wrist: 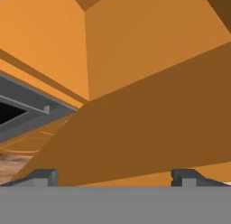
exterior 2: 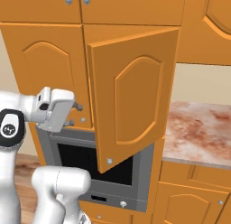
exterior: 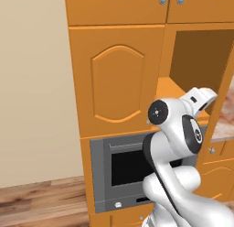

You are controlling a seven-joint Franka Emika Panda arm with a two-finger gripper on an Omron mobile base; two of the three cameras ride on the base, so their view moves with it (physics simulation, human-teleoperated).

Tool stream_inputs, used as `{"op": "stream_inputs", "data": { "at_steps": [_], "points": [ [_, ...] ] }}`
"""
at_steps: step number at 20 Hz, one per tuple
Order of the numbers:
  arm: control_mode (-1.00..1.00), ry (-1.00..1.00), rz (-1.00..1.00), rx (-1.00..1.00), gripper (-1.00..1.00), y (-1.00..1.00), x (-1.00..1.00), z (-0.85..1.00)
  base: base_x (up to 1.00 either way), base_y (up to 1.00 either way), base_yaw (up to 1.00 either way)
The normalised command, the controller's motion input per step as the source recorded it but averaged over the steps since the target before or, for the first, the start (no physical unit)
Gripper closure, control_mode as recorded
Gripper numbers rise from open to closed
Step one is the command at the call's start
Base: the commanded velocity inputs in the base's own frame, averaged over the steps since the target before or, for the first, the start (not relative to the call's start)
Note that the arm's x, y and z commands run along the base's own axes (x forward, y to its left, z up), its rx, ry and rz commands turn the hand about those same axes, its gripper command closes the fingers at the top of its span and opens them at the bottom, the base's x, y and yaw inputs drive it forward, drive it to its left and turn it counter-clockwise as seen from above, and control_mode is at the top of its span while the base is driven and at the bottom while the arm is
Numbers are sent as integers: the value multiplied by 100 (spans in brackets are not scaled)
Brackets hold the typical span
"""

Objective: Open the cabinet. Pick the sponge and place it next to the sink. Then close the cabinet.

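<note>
One of the two tall doors of the cabinet [exterior: 116, 82] stands swung out toward you: in the right base view the right door [exterior 2: 135, 96] hangs well open, its arched panel facing the camera and a small round knob [exterior 2: 109, 161] near its lower corner, while the left door [exterior 2: 47, 72] sits flat and closed. From the left base view you look past the closed door into the opened compartment, where the orange shelf [exterior: 171, 91] lies bare in the part you can see; the sponge cannot be made out in any of these views. Your gripper [exterior 2: 76, 114] is just in front of the opened compartment, near the seam between the two doors, its dark fingers [exterior 2: 79, 107] pointing at the wood. In the hand view the gripper [wrist: 115, 175] shows its fingertips [wrist: 43, 175] spread as wide as they go, with nothing between them, looking at the inner face of the open door. Below the cabinet sits the grey oven [exterior: 121, 169] with its dark window. Above, you see shorter orange doors [exterior 2: 90, 6] with silver knobs. To the right, a marbled reddish surface [exterior 2: 200, 128] runs over lower orange cupboards [exterior 2: 194, 196], and wooden floor [exterior: 41, 198] shows at the left.
</note>
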Motion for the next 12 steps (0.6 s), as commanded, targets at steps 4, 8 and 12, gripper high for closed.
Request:
{"op": "stream_inputs", "data": {
  "at_steps": [4, 8, 12],
  "points": [
    [-100, 2, 0, -5, -100, -36, 0, 0, 0, 0, 0],
    [-100, 2, 0, -3, -100, -36, 0, -2, 0, 0, 0],
    [-100, 2, 0, -2, -100, -38, 0, -9, 0, 0, 0]
  ]
}}
